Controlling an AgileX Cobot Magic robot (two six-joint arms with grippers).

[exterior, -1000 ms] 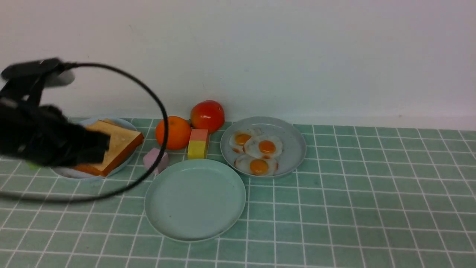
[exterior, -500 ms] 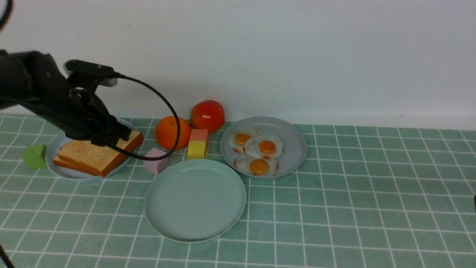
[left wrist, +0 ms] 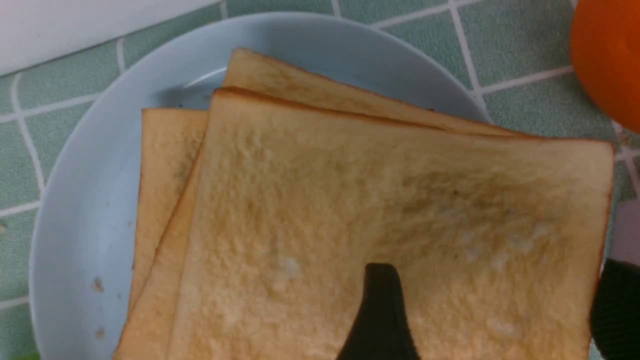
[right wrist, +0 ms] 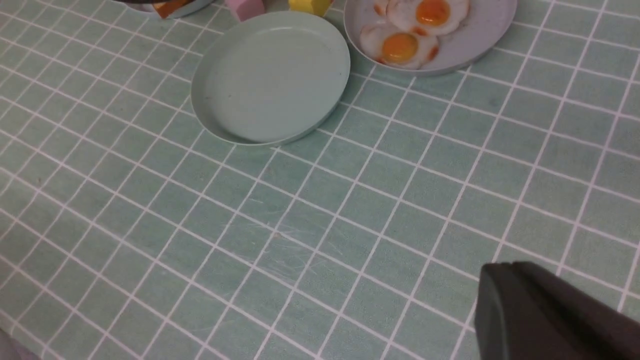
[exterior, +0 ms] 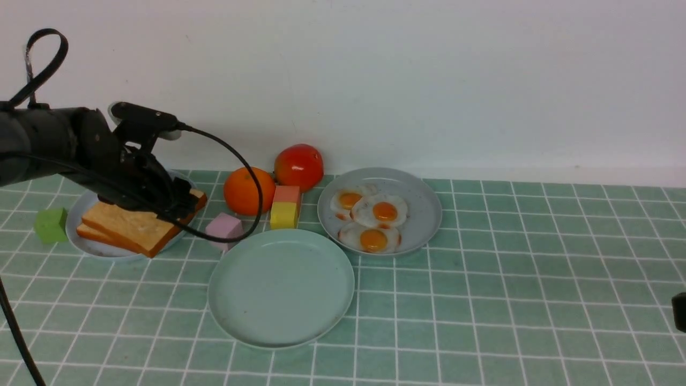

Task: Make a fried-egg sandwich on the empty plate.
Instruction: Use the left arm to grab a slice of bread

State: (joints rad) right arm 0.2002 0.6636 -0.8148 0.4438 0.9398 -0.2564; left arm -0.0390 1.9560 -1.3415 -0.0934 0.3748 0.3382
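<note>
Now that your left gripper [left wrist: 497, 295] has just opened wide over the top toast [left wrist: 350, 190], ten o'clock from the green plate [exterior: 281, 289], you look set to grab it.

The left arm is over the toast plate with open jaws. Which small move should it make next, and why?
Probably lower the left arm a little and close its jaws on the top square golden-brown toast slice. The jaws stand open, one over the slice and one past its edge; nothing is held, and the round mint-green plate is bare.
</note>
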